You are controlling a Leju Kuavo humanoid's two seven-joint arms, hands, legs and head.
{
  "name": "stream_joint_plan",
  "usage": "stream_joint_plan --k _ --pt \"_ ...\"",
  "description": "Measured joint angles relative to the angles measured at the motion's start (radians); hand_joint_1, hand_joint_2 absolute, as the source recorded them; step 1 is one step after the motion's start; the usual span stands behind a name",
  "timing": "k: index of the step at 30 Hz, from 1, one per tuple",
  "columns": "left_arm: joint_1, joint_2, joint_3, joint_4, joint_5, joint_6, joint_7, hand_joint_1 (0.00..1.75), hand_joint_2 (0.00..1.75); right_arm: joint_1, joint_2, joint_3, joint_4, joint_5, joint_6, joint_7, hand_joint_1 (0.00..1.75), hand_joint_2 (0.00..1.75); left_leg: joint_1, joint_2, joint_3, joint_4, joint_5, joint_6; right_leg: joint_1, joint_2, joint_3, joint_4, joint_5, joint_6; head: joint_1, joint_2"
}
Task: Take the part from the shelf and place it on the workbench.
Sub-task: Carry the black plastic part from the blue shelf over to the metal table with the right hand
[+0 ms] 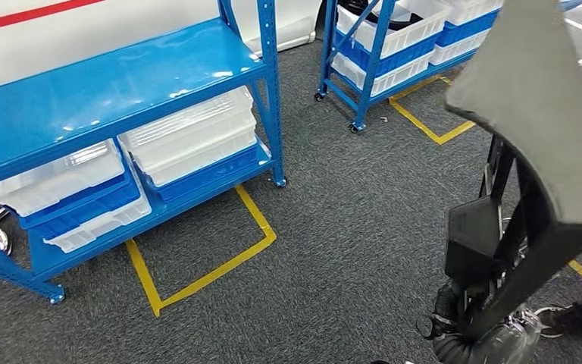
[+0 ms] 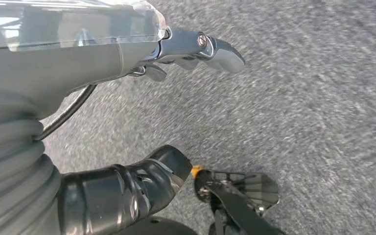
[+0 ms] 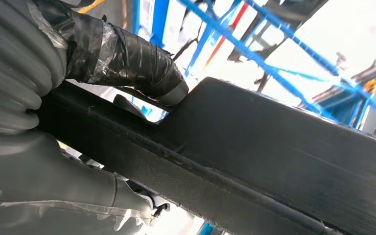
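The right hand (image 3: 127, 73) grips the black part (image 3: 274, 156), thumb pressed on its top face, raised over the grey carpet (image 1: 348, 227). The left hand (image 2: 176, 54) holds nothing, fingers loosely curled and apart, over the open carpet.

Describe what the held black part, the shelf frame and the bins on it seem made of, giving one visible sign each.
Black part: matte, dull, probably foam or plastic.
Shelf frame: glossy blue painted metal, punched holes.
Bins: translucent white and blue plastic, ribbed.
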Motion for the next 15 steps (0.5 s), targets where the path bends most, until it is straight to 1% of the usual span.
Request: stream_joint_plan --k 1,2,3,4,5,6,7,8,9,10,11,12,13,14,15 --pt "0.000 0.000 0.000 0.000 0.000 -0.001 0.000 0.00 1.75 0.000 0.004 -0.001 -0.002 -0.005 0.000 0.000 1.75 1.75 0.000 -0.023 0.026 -0.064 0.028 0.004 0.001 0.010 -0.002 0.003 0.000 0.002 0.000 0.000" --pt "0.000 0.000 -0.001 0.000 0.000 -0.001 0.000 0.00 1.75 0.000 0.007 -0.003 -0.004 -0.011 0.000 0.000 1.75 1.75 -0.001 -0.043 0.043 -0.108 0.042 0.007 -0.001 0.020 -0.007 0.005 0.001 0.006 0.000 0.000" --pt "-0.001 0.000 -0.001 0.000 0.000 -0.001 0.000 0.00 1.75 0.001 0.010 -0.004 -0.005 -0.016 -0.001 0.000 1.75 1.75 -0.003 -0.056 0.050 -0.128 0.044 0.008 -0.003 0.029 -0.012 0.006 0.003 0.011 0.000 0.000" --pt "-0.002 0.000 -0.002 0.000 -0.001 0.000 0.000 0.00 1.75 0.002 0.012 -0.006 -0.005 -0.021 -0.001 0.000 1.75 1.75 -0.005 -0.055 0.051 -0.135 0.044 0.009 -0.005 0.039 -0.017 0.007 0.006 0.018 0.000 0.000" --pt "-0.003 0.000 -0.003 0.000 -0.001 0.000 0.000 0.00 1.75 0.004 0.014 -0.009 -0.006 -0.024 -0.001 0.000 1.75 1.75 -0.004 -0.046 0.053 -0.139 0.046 0.012 -0.007 0.045 -0.020 0.006 0.007 0.024 0.000 0.000" --pt "-0.003 -0.001 -0.004 0.000 -0.001 0.000 0.000 0.00 1.75 0.006 0.016 -0.011 -0.007 -0.028 -0.002 0.000 1.75 1.75 -0.003 -0.036 0.056 -0.145 0.049 0.017 -0.006 0.037 -0.023 0.012 0.003 0.029 0.000 0.000" --pt "-0.003 -0.002 -0.005 0.000 -0.002 0.000 0.001 0.00 1.75 0.006 0.017 -0.014 -0.007 -0.031 -0.002 0.000 1.75 1.75 -0.001 -0.024 0.058 -0.151 0.053 0.023 -0.005 0.018 -0.031 0.031 -0.010 0.034 0.000 0.000" --pt "-0.003 -0.002 -0.006 0.000 -0.003 0.001 0.002 0.00 1.75 0.007 0.017 -0.016 -0.008 -0.034 -0.002 0.000 1.75 1.75 0.001 -0.012 0.060 -0.156 0.056 0.029 -0.004 -0.005 -0.048 0.068 -0.033 0.037 0.001 0.000" --pt "-0.002 -0.002 -0.008 0.000 -0.004 0.002 0.003 0.00 1.75 0.007 0.017 -0.017 -0.008 -0.036 -0.003 0.000 1.75 1.75 -0.001 -0.001 0.061 -0.157 0.056 0.032 -0.005 -0.030 -0.073 0.122 -0.064 0.041 0.001 0.000" --pt "-0.002 -0.002 -0.010 0.000 -0.004 0.003 0.004 0.00 1.75 0.007 0.017 -0.018 -0.008 -0.038 -0.003 0.000 1.75 1.75 -0.003 0.011 0.060 -0.157 0.056 0.035 -0.007 -0.043 -0.104 0.185 -0.094 0.044 0.002 0.000" --pt "-0.001 -0.002 -0.012 0.000 -0.005 0.003 0.005 0.00 1.75 0.008 0.017 -0.019 -0.008 -0.039 -0.003 0.000 1.75 1.75 -0.004 0.023 0.060 -0.156 0.055 0.035 -0.010 -0.049 -0.129 0.238 -0.112 0.047 0.002 0.000" --pt "0.000 -0.002 -0.013 0.000 -0.005 0.004 0.006 0.00 1.75 0.008 0.017 -0.020 -0.008 -0.041 -0.003 0.000 1.75 1.75 -0.005 0.036 0.060 -0.156 0.054 0.034 -0.013 -0.053 -0.142 0.264 -0.115 0.050 0.001 0.000" --pt "0.000 -0.003 -0.014 0.000 -0.005 0.004 0.006 0.00 1.75 0.009 0.017 -0.021 -0.008 -0.044 -0.003 0.000 1.75 1.75 -0.005 0.048 0.061 -0.155 0.052 0.033 -0.015 -0.057 -0.137 0.254 -0.099 0.051 0.002 0.000" --pt "-0.001 -0.003 -0.015 0.000 -0.005 0.004 0.006 0.00 1.75 0.010 0.017 -0.023 -0.008 -0.046 -0.003 0.000 1.75 1.75 -0.005 0.059 0.063 -0.154 0.050 0.031 -0.016 -0.064 -0.111 0.208 -0.068 0.052 0.002 0.000" --pt "-0.001 -0.003 -0.016 0.000 -0.006 0.004 0.006 0.00 1.75 0.010 0.017 -0.024 -0.008 -0.049 -0.003 0.000 1.75 1.75 -0.006 0.068 0.065 -0.153 0.047 0.028 -0.016 -0.080 -0.073 0.137 -0.038 0.050 0.002 0.000"
